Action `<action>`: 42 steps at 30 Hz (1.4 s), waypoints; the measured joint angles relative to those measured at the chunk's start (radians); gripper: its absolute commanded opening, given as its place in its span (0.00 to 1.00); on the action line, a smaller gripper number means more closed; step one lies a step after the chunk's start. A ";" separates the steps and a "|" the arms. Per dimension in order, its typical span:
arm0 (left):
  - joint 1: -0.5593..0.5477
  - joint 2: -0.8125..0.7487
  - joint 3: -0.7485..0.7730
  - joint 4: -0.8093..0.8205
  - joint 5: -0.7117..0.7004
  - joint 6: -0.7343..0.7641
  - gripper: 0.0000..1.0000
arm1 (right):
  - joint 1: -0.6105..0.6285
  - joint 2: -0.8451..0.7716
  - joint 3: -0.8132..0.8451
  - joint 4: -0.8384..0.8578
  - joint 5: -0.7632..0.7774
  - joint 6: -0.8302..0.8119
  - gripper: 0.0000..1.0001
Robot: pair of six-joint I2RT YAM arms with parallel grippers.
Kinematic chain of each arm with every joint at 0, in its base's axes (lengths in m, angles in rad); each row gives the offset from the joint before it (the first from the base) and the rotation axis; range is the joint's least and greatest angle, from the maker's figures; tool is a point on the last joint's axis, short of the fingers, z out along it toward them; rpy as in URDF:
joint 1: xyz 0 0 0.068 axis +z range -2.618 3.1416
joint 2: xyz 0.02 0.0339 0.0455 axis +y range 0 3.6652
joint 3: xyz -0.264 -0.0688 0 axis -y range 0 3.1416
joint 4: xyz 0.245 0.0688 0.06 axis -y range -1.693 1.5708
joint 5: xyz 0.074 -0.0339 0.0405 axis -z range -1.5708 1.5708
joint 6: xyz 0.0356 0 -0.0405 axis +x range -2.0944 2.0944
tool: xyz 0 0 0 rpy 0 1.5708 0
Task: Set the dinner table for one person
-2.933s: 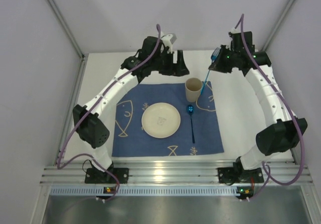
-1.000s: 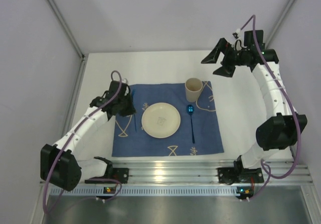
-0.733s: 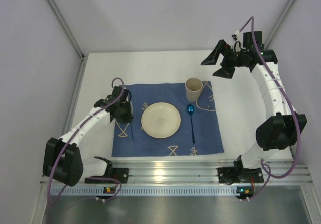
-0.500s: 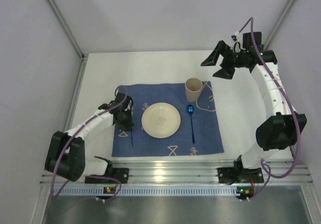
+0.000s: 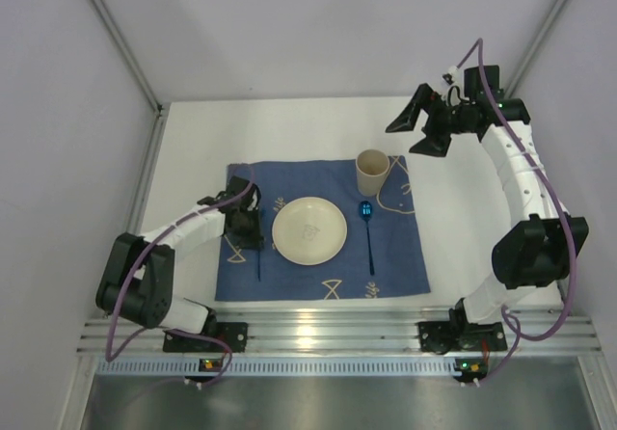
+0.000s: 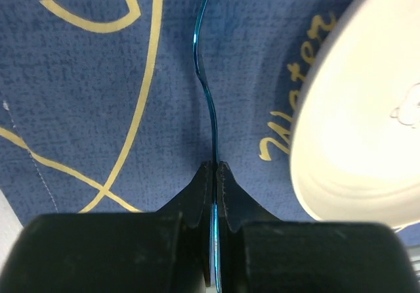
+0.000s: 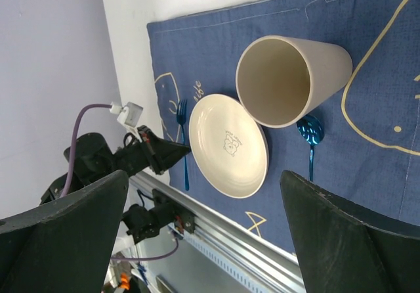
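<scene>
On the white dinner table (image 5: 193,141) a dark blue cloth (image 5: 395,256) holds a cream plate (image 5: 308,230), a cream cup (image 5: 372,170) and a blue spoon (image 5: 367,232). My left gripper (image 5: 249,231) sits low over the cloth just left of the plate, shut on a thin blue fork (image 5: 257,262). In the left wrist view the fork (image 6: 209,102) runs edge-on out of the shut left gripper (image 6: 216,168), next to the plate (image 6: 361,122). My right gripper (image 5: 424,126) hangs open and empty above the table's far right, looking down on the cup (image 7: 289,76) and the fork (image 7: 184,165).
A ribbed aluminium rail (image 5: 328,338) runs along the near edge, with both arm bases on it. Grey walls close in the left, back and right sides. The cloth's left border (image 6: 13,194) lies close to the left gripper.
Earlier the fork hung from the right gripper beside the cup. Now the left gripper holds it left of the plate, having slid toward the near edge over the last second. The right gripper has opened.
</scene>
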State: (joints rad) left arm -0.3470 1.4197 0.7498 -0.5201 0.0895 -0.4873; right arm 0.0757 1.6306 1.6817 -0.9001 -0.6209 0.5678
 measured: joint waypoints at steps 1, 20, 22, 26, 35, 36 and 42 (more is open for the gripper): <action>0.000 0.011 0.000 0.000 -0.001 0.000 0.00 | 0.000 0.000 0.000 0.000 0.000 0.000 1.00; 0.004 0.037 0.034 -0.076 -0.159 -0.050 0.35 | 0.000 0.000 -0.020 -0.010 0.025 -0.025 1.00; 0.009 0.037 0.038 -0.084 -0.170 -0.050 0.34 | 0.000 0.000 -0.020 -0.009 0.025 -0.026 1.00; 0.021 0.036 0.041 -0.094 -0.187 -0.050 0.32 | 0.000 0.000 -0.020 -0.010 0.026 -0.026 1.00; 0.081 -0.005 0.092 -0.133 -0.175 -0.029 0.28 | -0.002 0.000 -0.019 -0.010 0.030 -0.027 1.00; 0.084 -0.009 0.112 -0.141 -0.167 -0.025 0.29 | -0.002 0.000 -0.019 -0.010 0.030 -0.027 1.00; 0.084 -0.023 0.294 -0.160 -0.126 0.008 0.34 | -0.002 0.000 -0.018 -0.019 0.061 -0.042 1.00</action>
State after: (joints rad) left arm -0.2626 1.3968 1.0443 -0.6804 -0.0364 -0.4789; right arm 0.0738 1.6306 1.6642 -0.9192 -0.5602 0.5262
